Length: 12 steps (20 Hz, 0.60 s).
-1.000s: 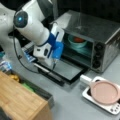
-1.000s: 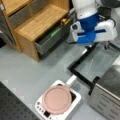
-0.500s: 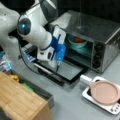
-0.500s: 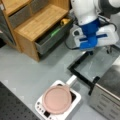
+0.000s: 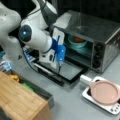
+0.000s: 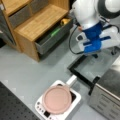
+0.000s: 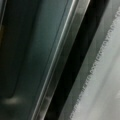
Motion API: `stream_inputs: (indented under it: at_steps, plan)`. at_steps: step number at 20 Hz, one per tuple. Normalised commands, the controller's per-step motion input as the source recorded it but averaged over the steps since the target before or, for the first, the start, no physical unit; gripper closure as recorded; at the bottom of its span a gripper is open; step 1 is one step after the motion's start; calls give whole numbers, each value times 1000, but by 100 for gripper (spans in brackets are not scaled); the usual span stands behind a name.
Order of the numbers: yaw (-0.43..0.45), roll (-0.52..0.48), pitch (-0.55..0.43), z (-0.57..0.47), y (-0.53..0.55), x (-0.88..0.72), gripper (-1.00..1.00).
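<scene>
Grey table (image 6: 30, 75) runs under everything, and on it the biggest piece is the wooden cabinet (image 6: 37, 22), one drawer (image 6: 53, 35) pulled out with something yellow and something green lying in it. Next in size, the silver toaster oven (image 5: 92, 37) stands with its glass door (image 5: 67, 71) folded flat down onto the table, a teal bowl (image 5: 76, 41) sitting inside on the rack.

Compared with a second ago, the white arm has swung its wrist lower and closer to the oven mouth, so the blue-clad gripper (image 5: 58, 53) now hangs just above the lowered door, in front of the opening. I cannot tell whether the jaws are apart or together (the wrist body hides them in both front views). From the wrist view only the oven's dark interior, its metal front edge and the lowered door's pale glass show, very near, which suggests the approach is toward the door rather than the bowl.

Off to the side, untouched, a pink pan (image 6: 57, 98) rests on a small white cooker (image 6: 75, 100).
</scene>
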Motion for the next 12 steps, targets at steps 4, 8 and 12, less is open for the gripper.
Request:
stream_inputs:
  at_steps: [4, 8, 12]
  plan:
    - [-51, 155, -125, -142, 213, -184, -100]
    - [-41, 98, -121, -143, 210, -163, -100]
    - [92, 90, -252, -151, 152, -152, -100]
